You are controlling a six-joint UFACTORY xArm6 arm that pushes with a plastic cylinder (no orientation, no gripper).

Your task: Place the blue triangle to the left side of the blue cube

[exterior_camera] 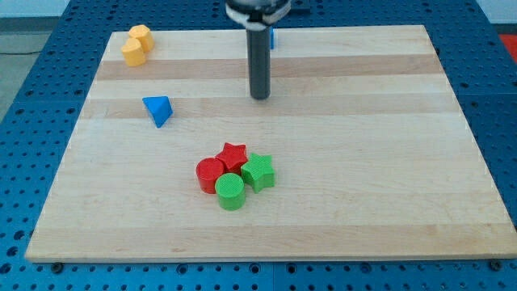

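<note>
Blue triangle [159,110] wedge-shaped, well left of my tip [260,97].

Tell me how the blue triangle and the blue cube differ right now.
The blue triangle lies fully visible at the view's left, a wedge; the blue cube is mostly hidden behind the rod at the view's top edge, only a sliver showing. The triangle lies left of my tip, the cube beyond it. Both are blue and untouched by the tip.

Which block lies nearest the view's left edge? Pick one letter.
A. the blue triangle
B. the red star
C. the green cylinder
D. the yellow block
D: the yellow block sits in the board's top-left corner, further left than the blue triangle.
</note>
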